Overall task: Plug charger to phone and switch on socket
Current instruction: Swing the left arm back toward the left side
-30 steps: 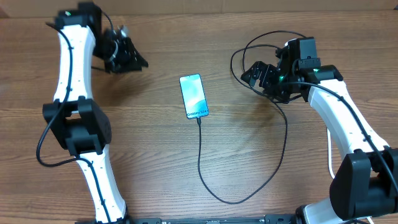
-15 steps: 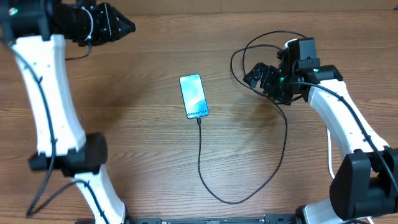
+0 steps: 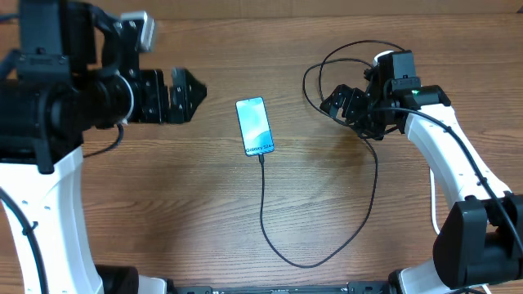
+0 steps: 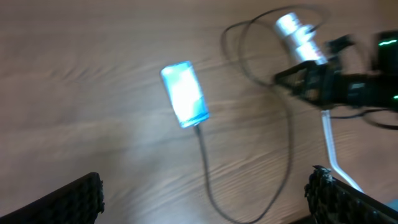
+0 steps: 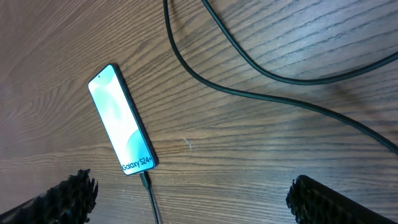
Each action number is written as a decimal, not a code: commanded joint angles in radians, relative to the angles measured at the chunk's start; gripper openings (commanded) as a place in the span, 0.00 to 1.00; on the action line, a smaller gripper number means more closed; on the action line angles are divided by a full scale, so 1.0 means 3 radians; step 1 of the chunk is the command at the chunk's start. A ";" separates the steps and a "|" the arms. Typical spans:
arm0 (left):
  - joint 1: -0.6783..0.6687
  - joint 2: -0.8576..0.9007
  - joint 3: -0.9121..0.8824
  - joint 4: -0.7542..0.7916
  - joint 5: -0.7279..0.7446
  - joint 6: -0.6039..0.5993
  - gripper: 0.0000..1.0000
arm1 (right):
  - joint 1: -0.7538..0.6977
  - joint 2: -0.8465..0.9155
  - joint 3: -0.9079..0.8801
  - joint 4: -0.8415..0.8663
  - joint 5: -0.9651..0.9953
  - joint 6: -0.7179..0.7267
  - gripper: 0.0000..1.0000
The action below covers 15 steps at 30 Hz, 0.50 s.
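Charger [image 3: 263, 212]: looped across near wooden table [image 3: 163, 212], met near end of phone [image 3: 254, 126]. Phone: lay flat mid-table, screen up. Left gripper [image 3: 192, 94]: hung left of phone, spread wide, nothing held. Right gripper [image 3: 333, 102]: hovered far right over coiled cable, spread wide, empty.

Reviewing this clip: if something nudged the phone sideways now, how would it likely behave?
The phone lies flat and slim, so it would probably slide on the wooden table rather than tip. The thin charger cable meets its lower end and curves loosely, so it would likely trail limply.
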 commanded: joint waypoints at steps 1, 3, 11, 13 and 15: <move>-0.0057 -0.0103 -0.0439 0.0009 -0.0444 -0.0151 0.99 | -0.0004 -0.0061 0.0045 -0.0005 0.0032 -0.0022 1.00; -0.0057 -0.0149 -0.0680 0.0009 -0.0454 -0.0151 1.00 | -0.0004 -0.0061 0.0045 -0.0008 0.0031 -0.0011 1.00; -0.0080 -0.0329 -0.1596 0.0011 -0.0455 -0.0286 1.00 | -0.0017 -0.0062 0.0046 0.0019 0.0037 -0.0013 1.00; -0.0098 -0.0463 -0.1801 0.0065 -0.0547 -0.0345 1.00 | -0.0046 -0.0062 0.0046 0.0065 0.0067 -0.0013 1.00; -0.0109 -0.0626 -0.1979 0.0179 -0.0657 -0.0434 1.00 | -0.0100 -0.0062 0.0047 0.0108 0.0122 -0.0013 1.00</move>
